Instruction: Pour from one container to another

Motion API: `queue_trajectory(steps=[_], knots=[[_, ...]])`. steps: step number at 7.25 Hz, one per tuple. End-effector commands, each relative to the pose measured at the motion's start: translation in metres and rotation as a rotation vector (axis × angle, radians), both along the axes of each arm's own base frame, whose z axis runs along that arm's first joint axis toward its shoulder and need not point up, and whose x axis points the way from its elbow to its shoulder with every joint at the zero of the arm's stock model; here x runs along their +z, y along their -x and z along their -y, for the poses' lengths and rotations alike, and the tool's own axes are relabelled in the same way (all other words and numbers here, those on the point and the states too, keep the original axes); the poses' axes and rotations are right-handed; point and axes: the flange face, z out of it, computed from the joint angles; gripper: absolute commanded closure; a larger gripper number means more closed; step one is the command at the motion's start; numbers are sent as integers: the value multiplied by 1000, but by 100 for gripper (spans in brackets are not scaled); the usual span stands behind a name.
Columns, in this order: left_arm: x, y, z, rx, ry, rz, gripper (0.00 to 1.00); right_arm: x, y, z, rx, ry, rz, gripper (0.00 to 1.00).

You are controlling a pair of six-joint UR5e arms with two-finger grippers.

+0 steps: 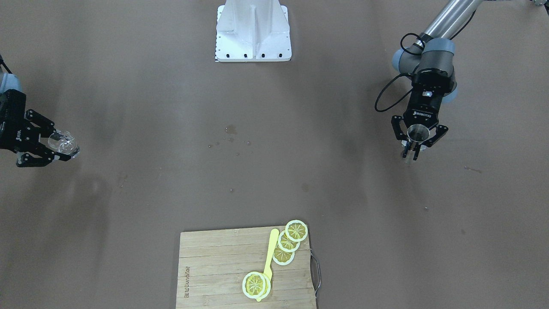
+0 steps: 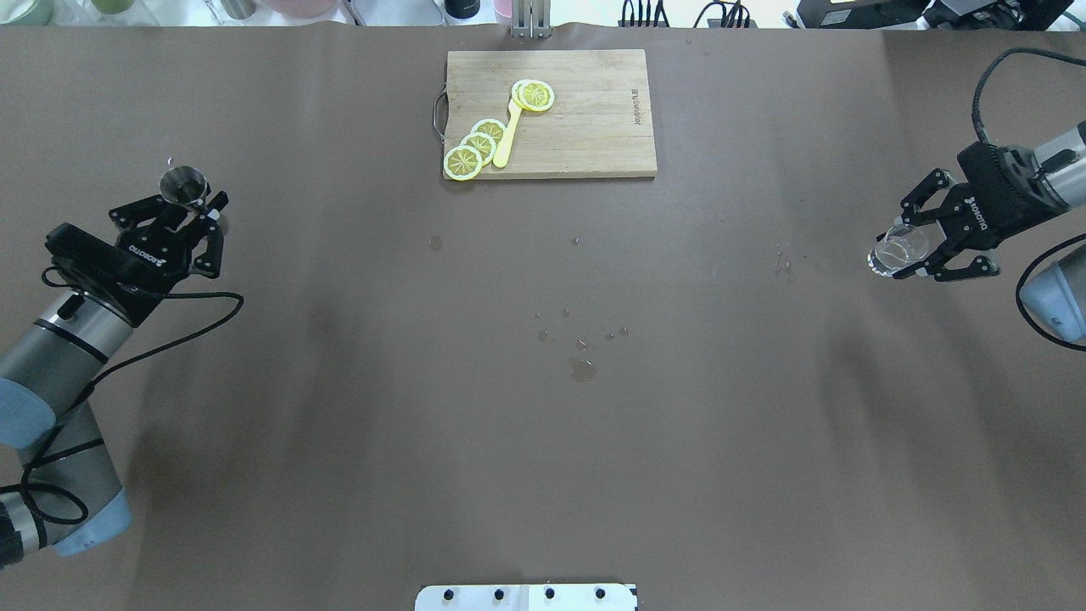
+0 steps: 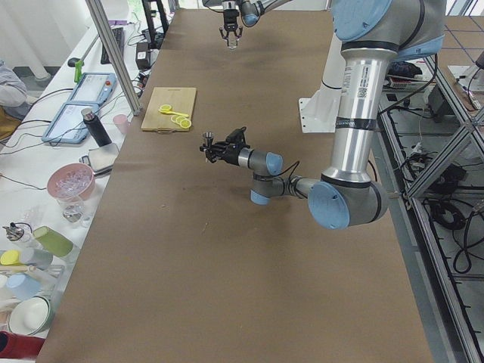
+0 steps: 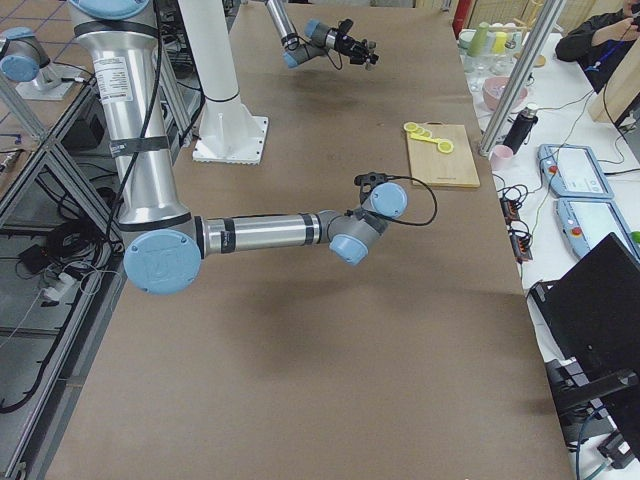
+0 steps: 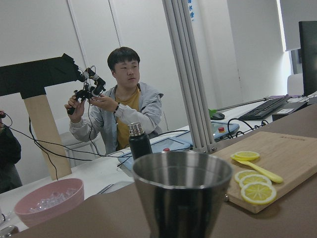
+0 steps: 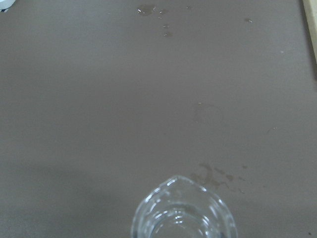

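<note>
My left gripper (image 2: 193, 210) is shut on a small steel measuring cup (image 2: 183, 182), held upright above the table's left side; the same cup (image 1: 417, 133) sits between the fingers in the front view, and its rim (image 5: 182, 171) fills the left wrist view. Far across the table, my right gripper (image 2: 910, 251) is shut on a clear glass beaker (image 2: 896, 251) with a pouring spout. The beaker (image 1: 63, 143) shows at the left edge of the front view, and its spout (image 6: 184, 213) points forward in the right wrist view. Both containers are far apart.
A wooden cutting board (image 2: 611, 127) with lemon slices (image 2: 475, 148) and a yellow spoon (image 2: 507, 136) lies at the far middle. Small liquid drops (image 2: 582, 368) spot the brown table centre. The white robot base (image 1: 254, 32) stands at the near edge. A person (image 5: 121, 106) sits beyond the table.
</note>
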Motion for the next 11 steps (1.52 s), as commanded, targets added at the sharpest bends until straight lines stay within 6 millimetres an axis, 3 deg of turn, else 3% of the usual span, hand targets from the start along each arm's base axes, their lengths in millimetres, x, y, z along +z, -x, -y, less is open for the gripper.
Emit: queue_trajectory(steps=[1, 3, 4, 5, 7, 8, 10, 11], knots=[[28, 30, 8, -9, 29, 53, 100, -22, 35, 6, 18, 29, -12, 100], [52, 49, -2, -19, 56, 81, 100, -31, 62, 6, 32, 5, -29, 100], [60, 55, -3, -50, 103, 4, 100, -34, 80, -1, 44, -12, -30, 100], [67, 66, -7, -81, 137, -47, 100, -25, 89, -5, 46, -21, -30, 100], [77, 52, -30, -129, 209, -197, 100, -24, 99, -11, 44, -29, -20, 100], [84, 44, -46, -139, 241, -199, 100, -20, 105, -16, 44, -22, -27, 100], [100, 42, -54, -197, 306, -150, 100, -17, 119, -28, 52, -32, -18, 100], [89, 45, -56, -211, 332, -137, 100, -17, 123, -31, 43, -35, -15, 100]])
